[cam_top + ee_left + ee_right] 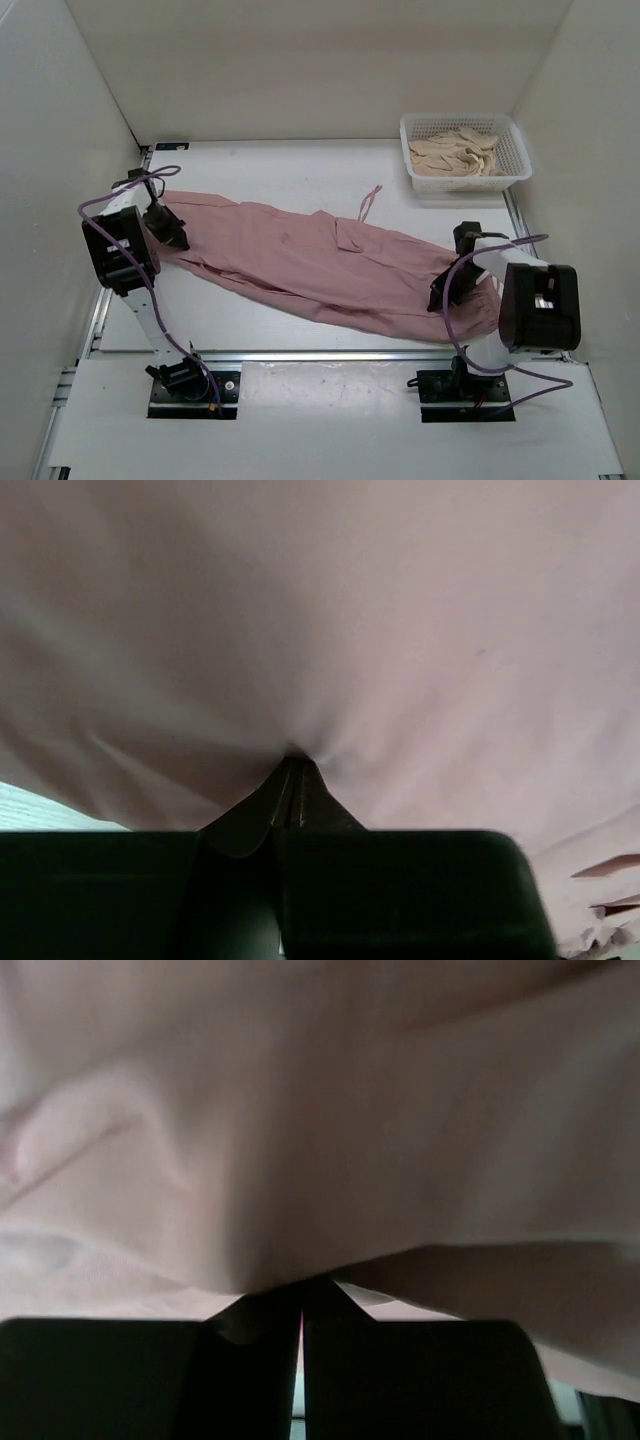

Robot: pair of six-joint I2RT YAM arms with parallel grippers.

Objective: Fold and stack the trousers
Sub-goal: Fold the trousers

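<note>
At the near edge, the two arms are rising from their bases and reaching in over the tabletop (280, 170). The left pincer (168, 228) is bearing down on the left end of the dusty-pink trousers (300, 255), and the right pincer (447, 287) is doing the same at their right end. In the left wrist view the left pincer (295, 767) is showing its fingers pressed together, with the pink cloth puckering into the tips, so it is nipping a pleat of the trousers (330, 610). The right pincer (300, 1288) is likewise squeezed narrow, with a fold of the trousers (330, 1130) gathering at its tips.

Between them the trousers are lying flat in one long band, running from far left towards near right, with a pocket flap (352, 235) facing up near the middle and a thin drawstring (370, 200) trailing off the far edge. I cannot tell whether one leg is already lying over the other.

Farther back, in the far right corner, a white basket (468, 182) is holding cream-coloured cloth pieces (455, 155), well apart from the trousers.

As I judge it, the work is sitting at an early stage: both ends are being gripped, but no crosswise fold is showing, so the folding and the stacking are both remaining.
</note>
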